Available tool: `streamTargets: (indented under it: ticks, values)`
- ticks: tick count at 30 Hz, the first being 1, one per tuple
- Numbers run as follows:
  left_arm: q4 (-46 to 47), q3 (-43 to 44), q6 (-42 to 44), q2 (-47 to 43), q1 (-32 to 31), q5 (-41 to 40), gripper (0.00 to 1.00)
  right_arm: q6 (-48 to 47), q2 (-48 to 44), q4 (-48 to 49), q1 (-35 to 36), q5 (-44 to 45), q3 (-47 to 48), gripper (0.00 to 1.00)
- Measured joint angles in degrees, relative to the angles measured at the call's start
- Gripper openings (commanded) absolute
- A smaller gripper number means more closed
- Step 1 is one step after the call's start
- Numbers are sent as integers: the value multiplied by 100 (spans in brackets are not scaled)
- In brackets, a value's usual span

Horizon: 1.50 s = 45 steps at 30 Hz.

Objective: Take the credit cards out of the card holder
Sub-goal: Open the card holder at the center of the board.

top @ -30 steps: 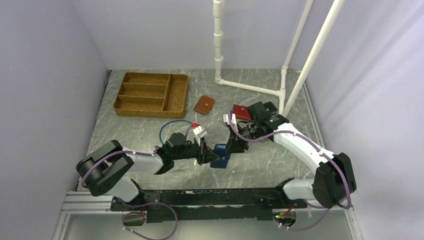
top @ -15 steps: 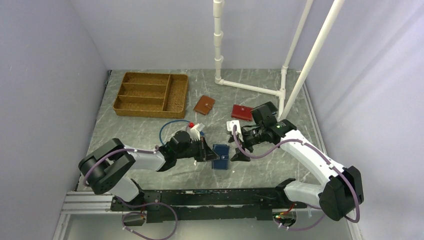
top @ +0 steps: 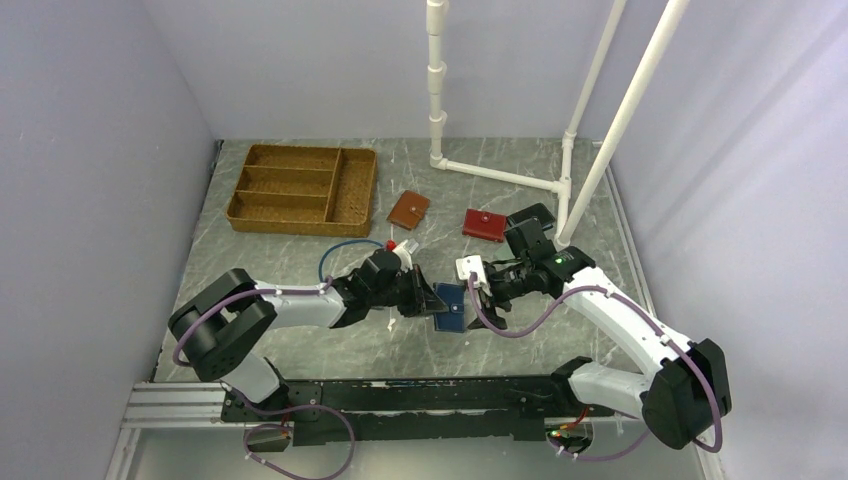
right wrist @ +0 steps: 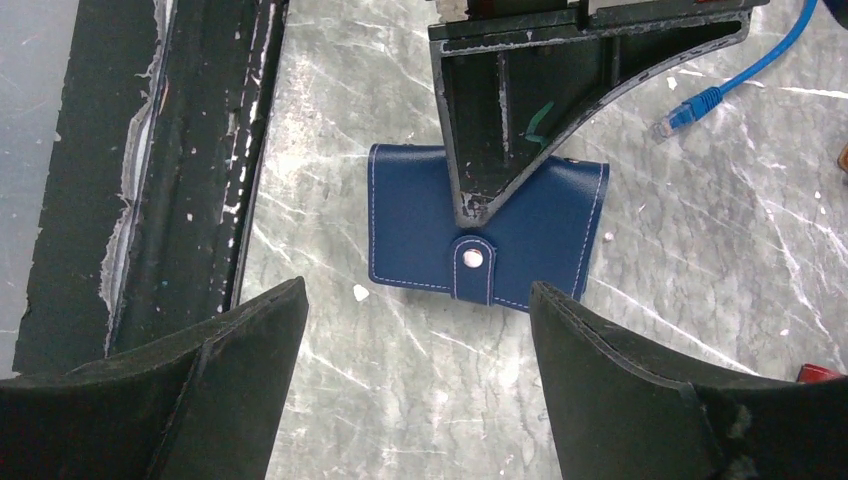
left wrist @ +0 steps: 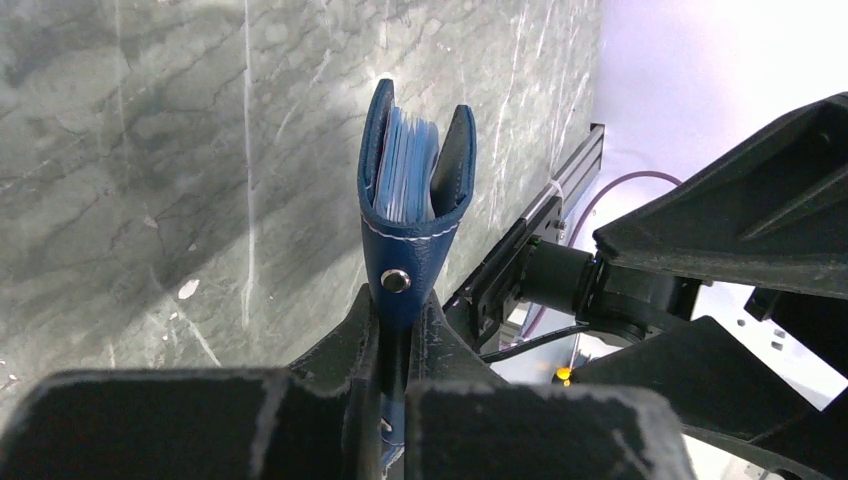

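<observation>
The navy blue card holder (top: 449, 306) is held off the table between the two arms. My left gripper (top: 432, 302) is shut on its side opposite the snap tab; the left wrist view shows the card holder (left wrist: 412, 190) edge-on, its two flaps slightly apart, with pale blue card edges (left wrist: 405, 170) between them. My right gripper (top: 484, 297) is open and empty just right of it. In the right wrist view the card holder (right wrist: 400, 225) faces the camera, snap stud showing, beyond my open right gripper (right wrist: 415, 330).
A red wallet (top: 483, 224) and a tan-brown wallet (top: 408, 210) lie behind the arms. A wicker tray (top: 303, 188) stands at the back left. White pipes (top: 500, 175) rise at the back right. A blue cable (top: 345, 248) lies near the left arm.
My left gripper has kept hold of the card holder and turned it. My right gripper has drawn back off it, moved right and turned to face it, open.
</observation>
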Motion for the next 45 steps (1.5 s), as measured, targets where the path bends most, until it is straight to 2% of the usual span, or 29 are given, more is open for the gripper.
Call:
streamTargets:
  ticks: [12, 39, 45]
  values:
    - [651, -249, -79, 17, -52, -107, 0, 0, -44, -44, -52, 63, 0, 82]
    - [938, -446, -535, -138, -214, -378, 0, -96, -87, -42, -76, 140, 0, 81]
    - [984, -446, -581, -142, -243, -389, 0, -103, -87, -28, -59, 142, -13, 77]
